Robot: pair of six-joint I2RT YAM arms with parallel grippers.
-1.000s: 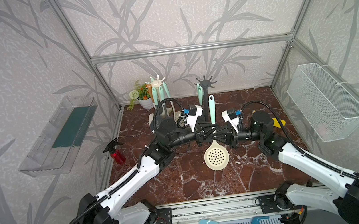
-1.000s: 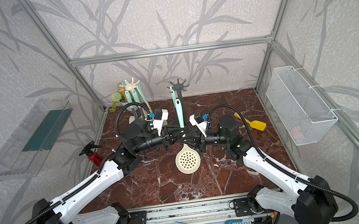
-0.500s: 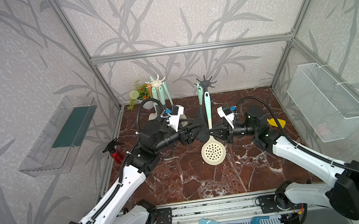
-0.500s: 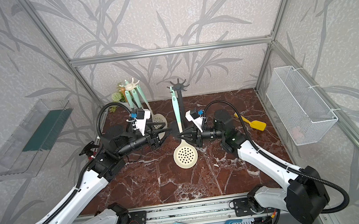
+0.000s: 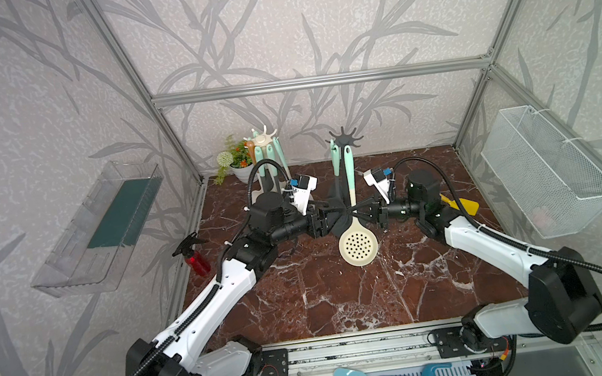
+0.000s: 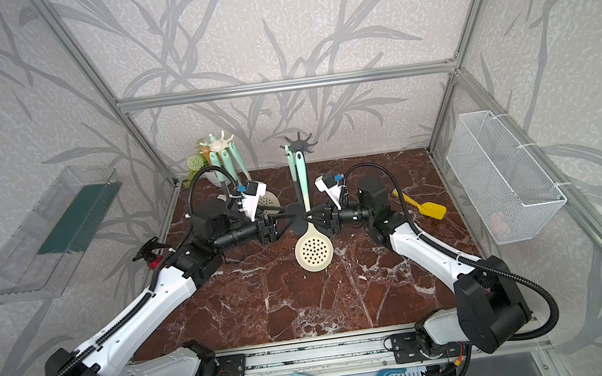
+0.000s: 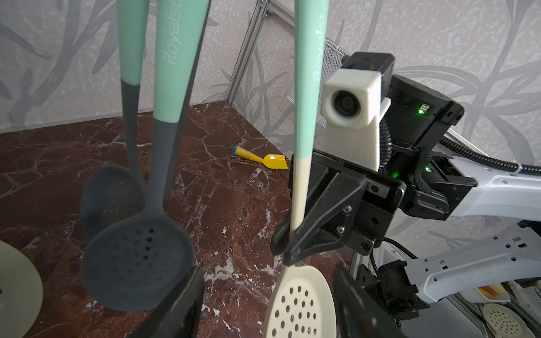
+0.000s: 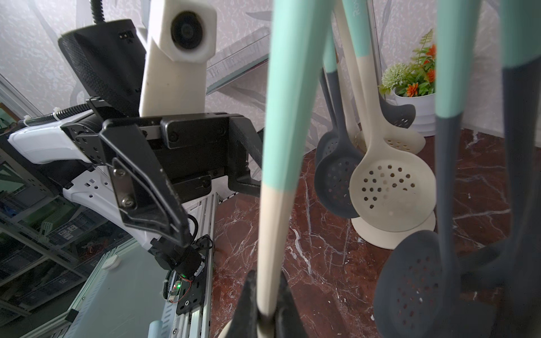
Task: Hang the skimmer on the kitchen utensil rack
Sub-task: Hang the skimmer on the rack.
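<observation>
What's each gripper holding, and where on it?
Right gripper is shut on the cream skimmer, at the neck just above its perforated head. Left gripper is open, holding nothing.

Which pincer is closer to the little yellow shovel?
Right. The right pincer, shut on the cream skimmer, is on the side of the yellow shovel; the left pincer sits open beyond the skimmer, farther away.

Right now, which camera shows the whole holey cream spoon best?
Both top views: the skimmer shows whole there, handle tip to holey bowl. The left wrist view cuts off the bowl's lower part; the right wrist view shows mostly its handle, pinched by the right hand.
</observation>
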